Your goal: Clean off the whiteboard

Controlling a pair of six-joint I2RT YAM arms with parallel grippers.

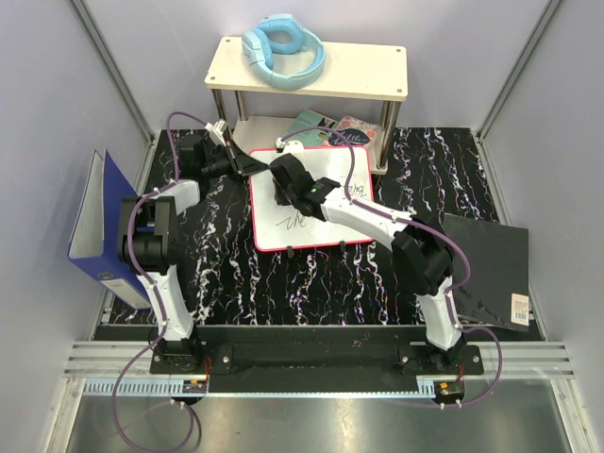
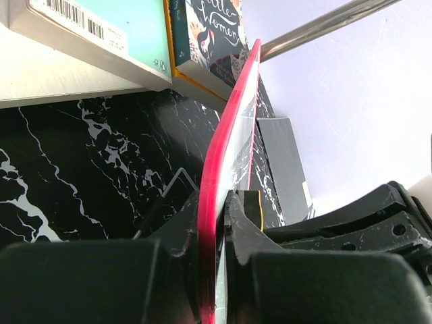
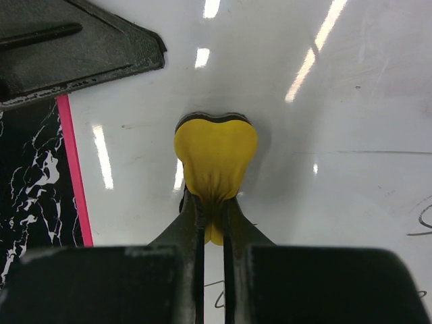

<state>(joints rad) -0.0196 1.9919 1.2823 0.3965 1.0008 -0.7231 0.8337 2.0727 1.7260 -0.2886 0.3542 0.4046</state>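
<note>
The whiteboard point(image 1: 304, 241) stands tilted mid-bench point(image 1: 236, 274) toward the far edge, just in front of the shelf point(image 1: 377, 71). The left gripper point(image 2: 219, 209) is clenched on the board's red rim near its far-left corner. The right gripper point(image 3: 210, 202) grasps a yellow pad point(image 3: 216, 152), probably a soft eraser, pressed on the white surface above black scribbles point(image 1: 293, 224).

Pink-rimmed whiteboard point(image 1: 316, 236) standing tilted on the black marbled table point(image 1: 236, 274).
Roughly square, white, rounded corners; black scribbles on its near half.
</note>
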